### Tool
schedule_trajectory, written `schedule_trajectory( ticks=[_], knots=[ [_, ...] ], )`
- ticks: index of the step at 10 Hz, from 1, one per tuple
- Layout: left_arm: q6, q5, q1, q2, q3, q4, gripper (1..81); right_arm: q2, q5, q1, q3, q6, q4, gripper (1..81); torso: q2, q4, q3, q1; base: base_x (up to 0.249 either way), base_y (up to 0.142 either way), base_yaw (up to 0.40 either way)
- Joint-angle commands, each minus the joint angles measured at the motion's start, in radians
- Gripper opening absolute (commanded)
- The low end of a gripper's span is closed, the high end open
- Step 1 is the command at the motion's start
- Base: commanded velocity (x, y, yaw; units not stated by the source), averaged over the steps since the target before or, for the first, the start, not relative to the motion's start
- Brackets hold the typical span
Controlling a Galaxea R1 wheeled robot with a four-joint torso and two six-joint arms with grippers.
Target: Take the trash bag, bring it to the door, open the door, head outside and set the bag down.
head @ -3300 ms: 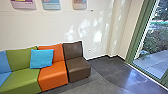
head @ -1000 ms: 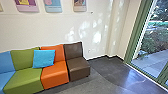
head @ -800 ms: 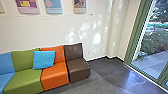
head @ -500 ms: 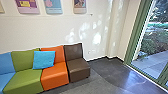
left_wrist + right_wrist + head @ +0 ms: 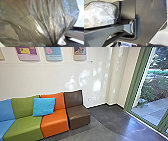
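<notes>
Trash bag (image 5: 41,22): neck cut off, left wrist view | white lump (image 5: 61,42) beside bag, unclear | both pincers' grip: I can't tell

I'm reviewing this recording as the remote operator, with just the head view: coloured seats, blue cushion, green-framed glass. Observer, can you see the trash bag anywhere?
Observer: Yes, the left wrist view shows the trash bag close up, its plastic thin and shiny.

Operator: Is it spread flat?

Observer: No, its folds run together into a narrow bunch, with a small white thing beside it.

Operator: And from the right wrist?

Observer: A whitish, crumpled mass; it may be the bag's contents, but I can't be sure.
</notes>
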Motion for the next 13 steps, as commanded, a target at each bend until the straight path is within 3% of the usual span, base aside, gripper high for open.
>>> schedule_trajectory(
  ticks=[1, 13],
  knots=[
    [0.008, 0.075, -0.045, -0.003, 0.002, 0.009, 1.0, -0.006, -0.071, 0.041, 0.009, -0.003, -0.001, 81.1, 0.0, 0.0, 0.0, 0.0, 0.0, 0.0, 0.0],
    [0.008, 0.075, -0.045, 0.0, 0.002, 0.01, 1.0, -0.005, -0.071, 0.039, 0.007, -0.003, -0.001, 81.1, 0.0, 0.0, 0.0, 0.0, 0.0, 0.0, -0.074]
  ],
)
